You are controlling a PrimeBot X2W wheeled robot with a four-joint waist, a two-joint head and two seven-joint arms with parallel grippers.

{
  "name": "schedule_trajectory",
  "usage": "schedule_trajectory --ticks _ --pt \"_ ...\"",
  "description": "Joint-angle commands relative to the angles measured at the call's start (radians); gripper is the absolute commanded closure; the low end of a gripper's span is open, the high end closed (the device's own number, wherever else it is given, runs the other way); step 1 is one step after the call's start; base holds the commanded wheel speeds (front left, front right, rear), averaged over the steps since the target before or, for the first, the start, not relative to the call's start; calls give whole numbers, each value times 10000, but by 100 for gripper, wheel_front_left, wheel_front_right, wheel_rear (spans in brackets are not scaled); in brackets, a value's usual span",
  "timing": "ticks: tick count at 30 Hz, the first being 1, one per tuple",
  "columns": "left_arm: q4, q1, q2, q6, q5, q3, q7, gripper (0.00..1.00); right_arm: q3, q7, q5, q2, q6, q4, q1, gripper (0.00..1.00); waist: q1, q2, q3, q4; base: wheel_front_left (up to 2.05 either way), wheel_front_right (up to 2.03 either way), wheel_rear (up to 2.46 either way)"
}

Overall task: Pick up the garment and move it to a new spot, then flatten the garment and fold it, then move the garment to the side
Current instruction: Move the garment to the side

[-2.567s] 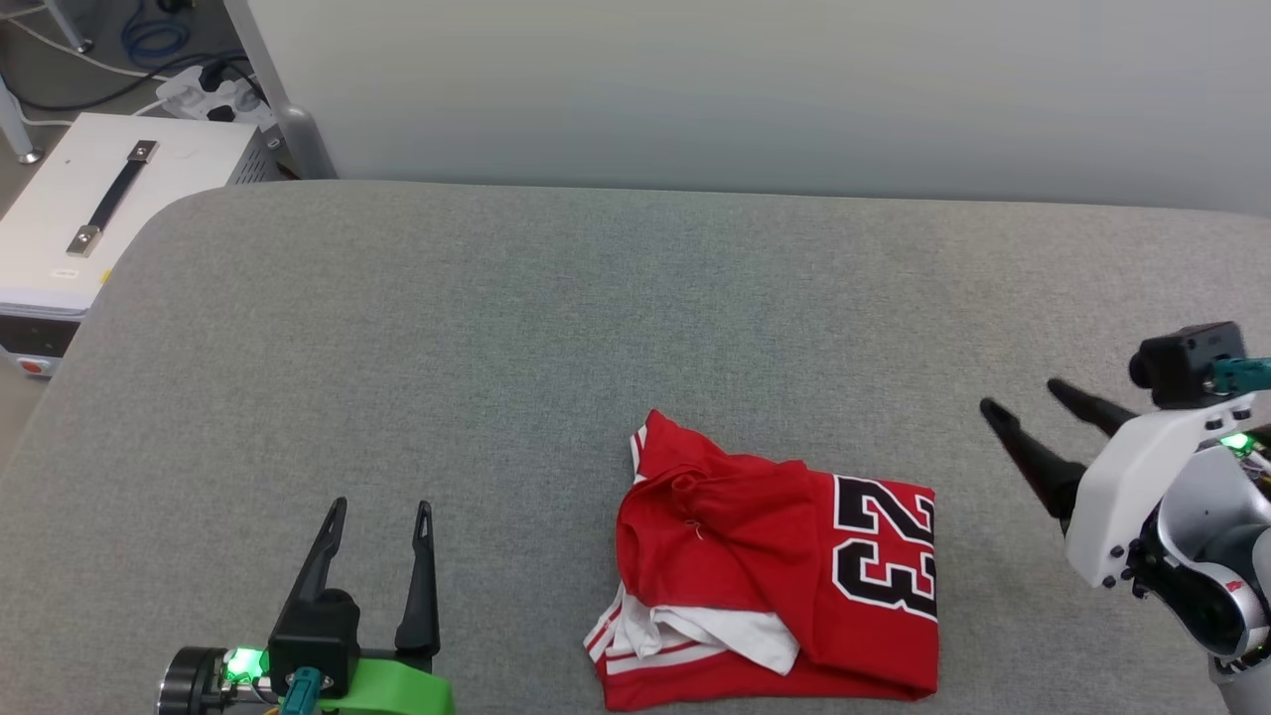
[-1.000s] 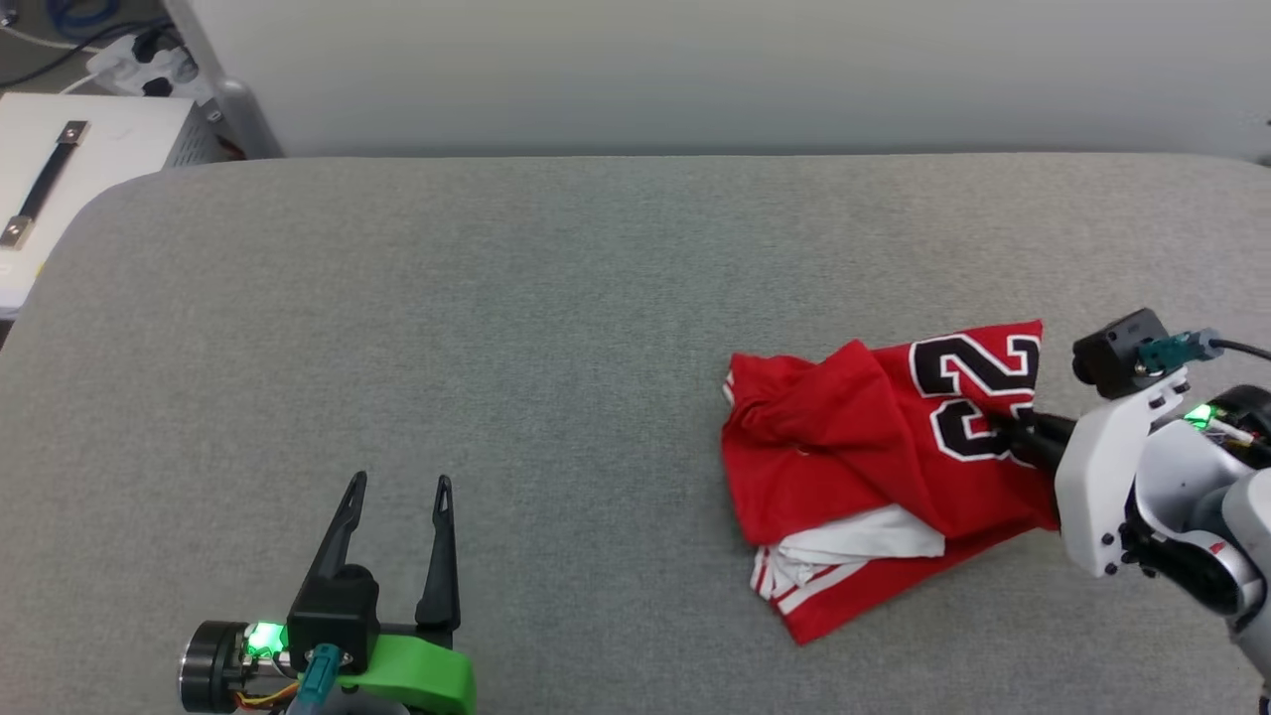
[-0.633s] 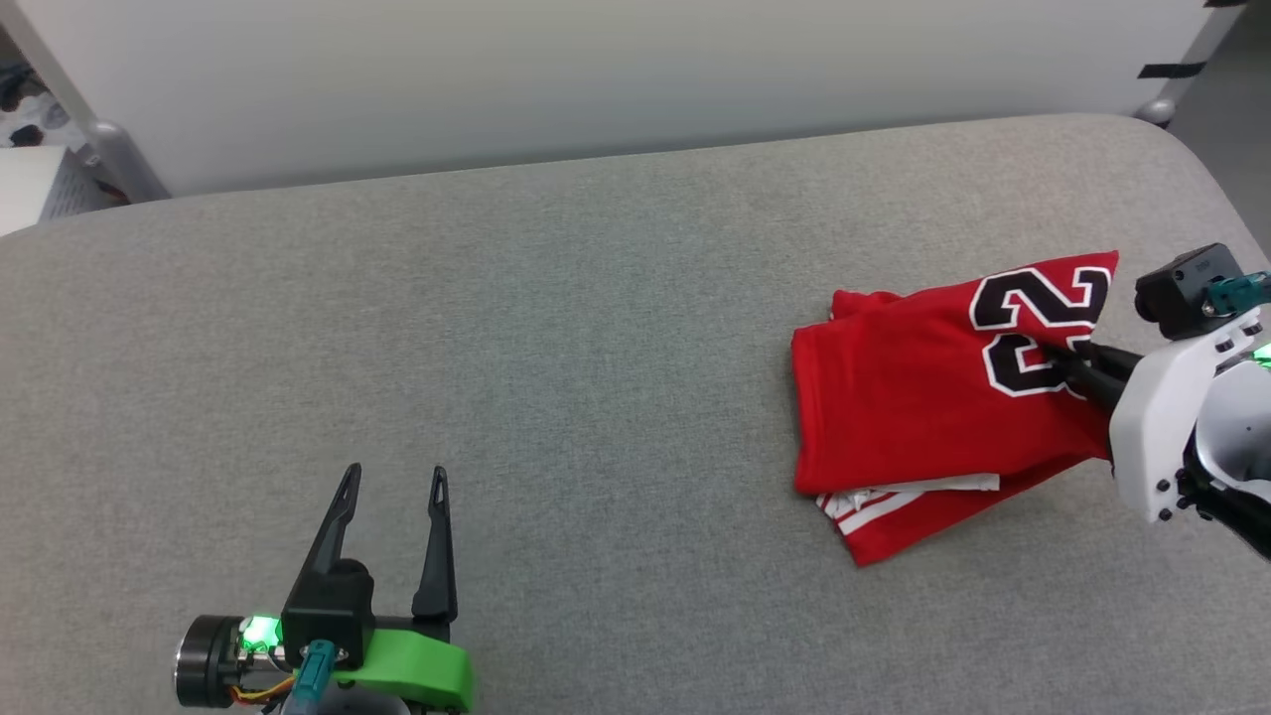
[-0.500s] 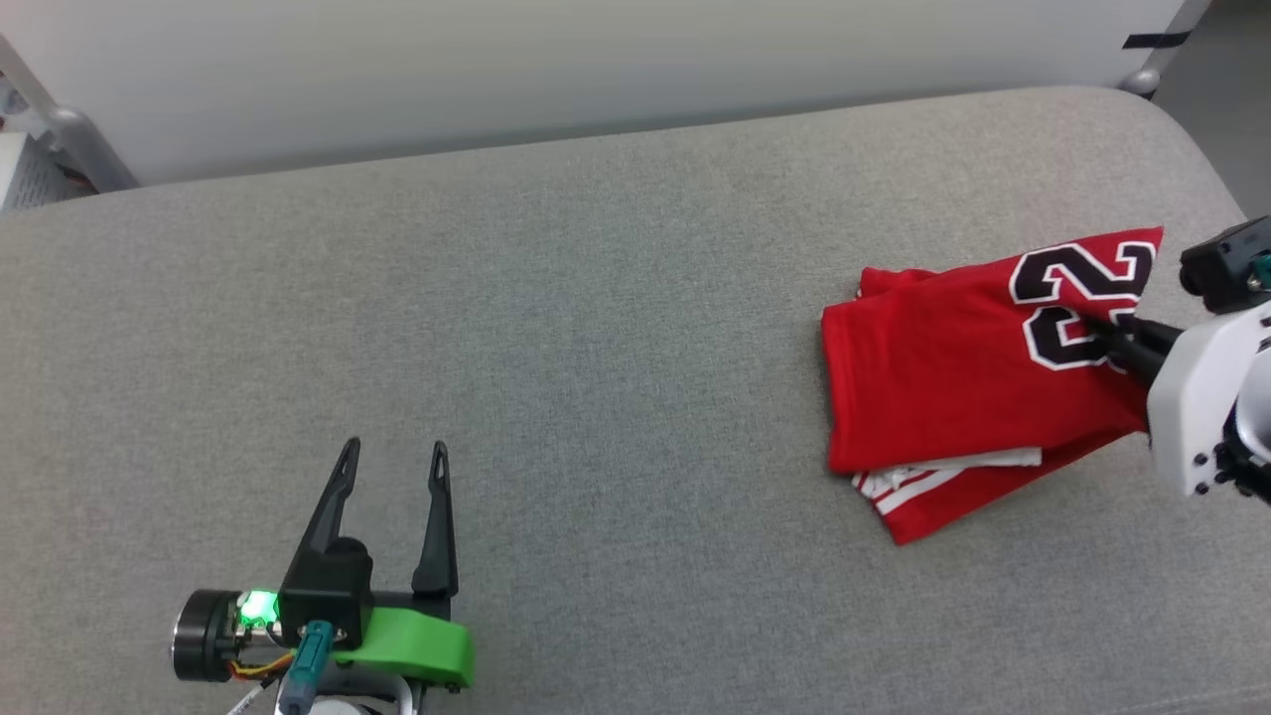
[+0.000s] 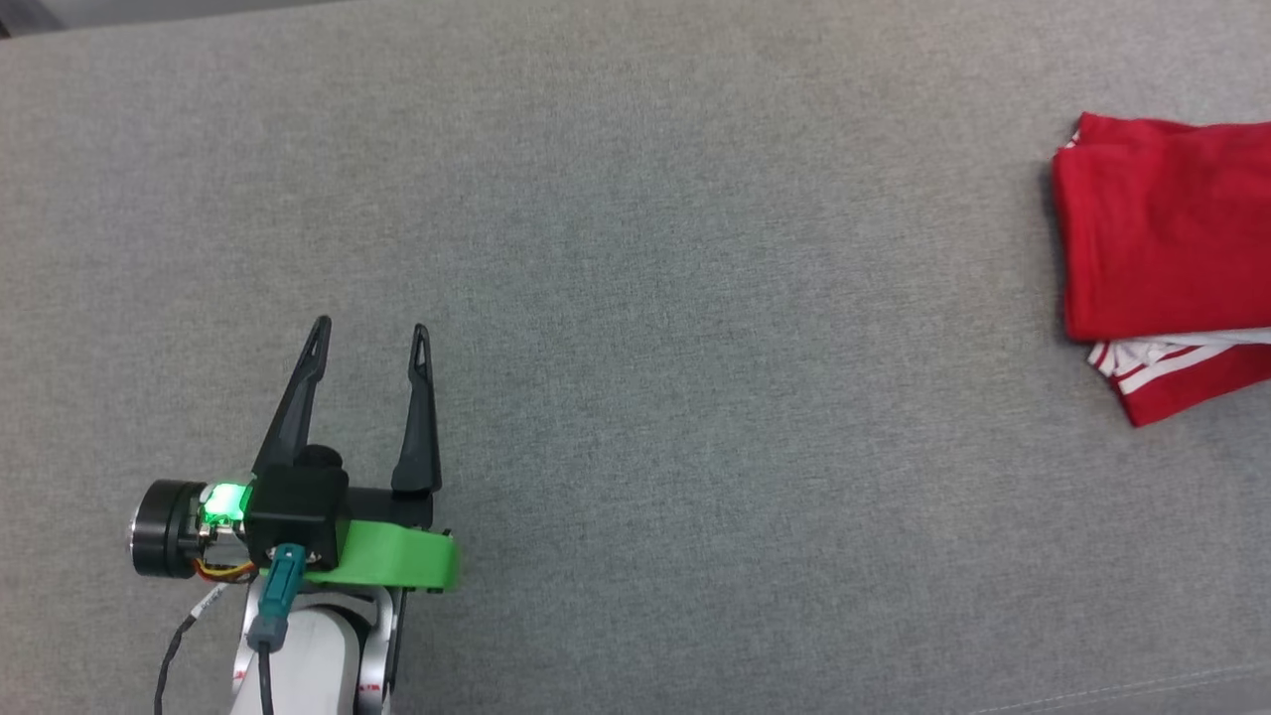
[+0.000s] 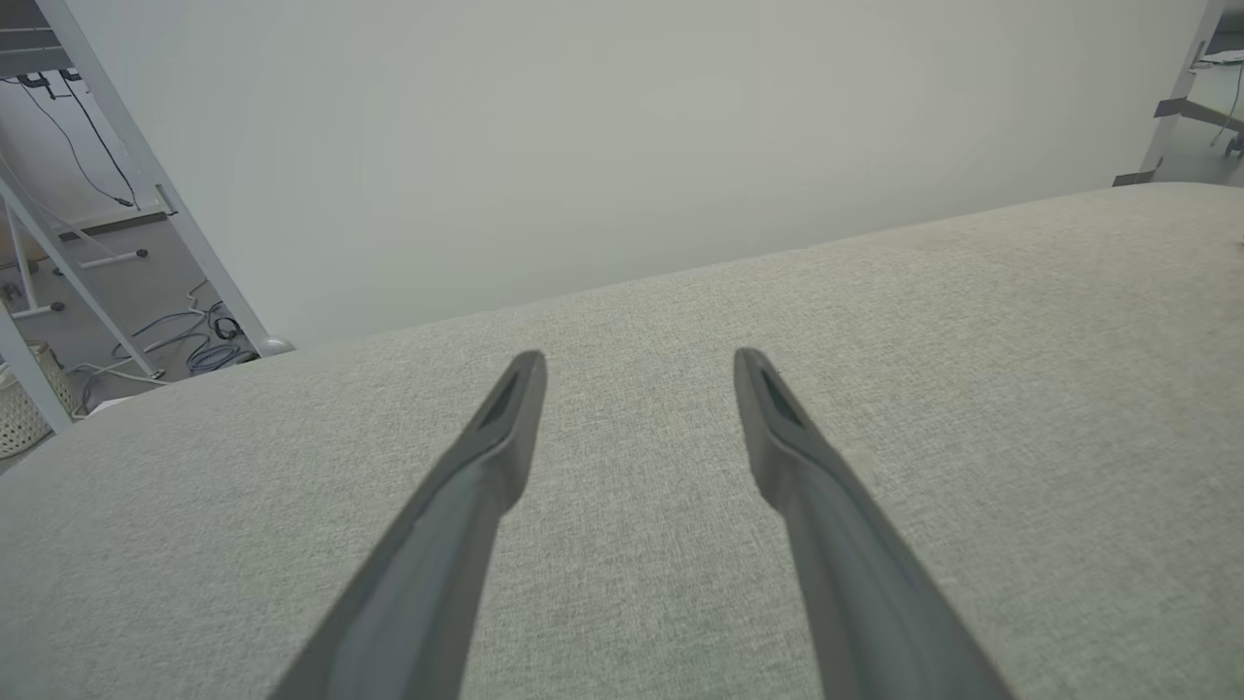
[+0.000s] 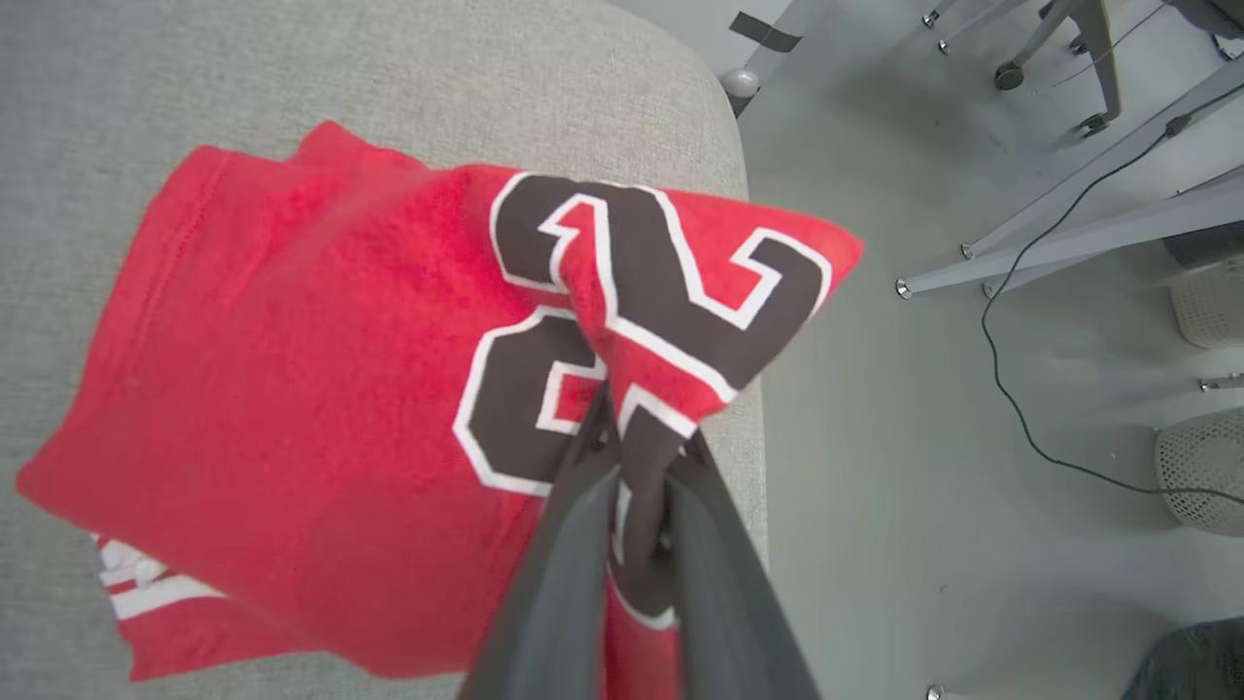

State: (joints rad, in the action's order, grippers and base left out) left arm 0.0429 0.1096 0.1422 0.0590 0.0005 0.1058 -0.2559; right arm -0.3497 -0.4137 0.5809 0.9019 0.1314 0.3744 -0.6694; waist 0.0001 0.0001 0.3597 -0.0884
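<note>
The garment (image 5: pixel 1162 238) is a folded red T-shirt with white striped trim, lying at the right edge of the head view on the grey padded table (image 5: pixel 635 298). Seen from the right wrist, the garment (image 7: pixel 321 389) has a black-and-white number on it and reaches the table's rounded end, one corner hanging past it. My right gripper (image 7: pixel 637 437) is shut on a pinch of the cloth at that number. My left gripper (image 5: pixel 367 338) stands open over bare table at the lower left, far from the shirt, and its spread fingers (image 6: pixel 486 467) hold nothing.
Past the table's end (image 7: pixel 719 146), the right wrist view looks down on grey floor with metal frame legs (image 7: pixel 1050 253), a black cable (image 7: pixel 1020 389) and a white mesh basket (image 7: pixel 1205 467). A pale wall (image 6: pixel 622 146) backs the table; cables (image 6: pixel 194 350) lie on the floor at the left.
My right gripper, shut on the shirt, has dragged it rightward toward the table's end. The head camera has turned and dipped, so the right arm has left its picture. My left gripper stays open.
</note>
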Motion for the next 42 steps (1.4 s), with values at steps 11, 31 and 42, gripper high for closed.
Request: schedule_trajectory --ticks 11,31,42 --pt "524 709 191 223 171 285 -59 0 1404 800 -890 282 -7 2113 -1103 100 -1 -1 1774 463 0 0 0" --pt "52 104 334 514 -182 312 -59 0 3075 4032 -2651 -1395 -7 4000 -773 0 -1 -1 -138 586 0 0 0" --pt "-345 -1054 131 421 -427 -46 -59 0 4238 6710 -4107 -4603 -7 -497 1753 0 -1 -1 -2028 1191 0 0 0"
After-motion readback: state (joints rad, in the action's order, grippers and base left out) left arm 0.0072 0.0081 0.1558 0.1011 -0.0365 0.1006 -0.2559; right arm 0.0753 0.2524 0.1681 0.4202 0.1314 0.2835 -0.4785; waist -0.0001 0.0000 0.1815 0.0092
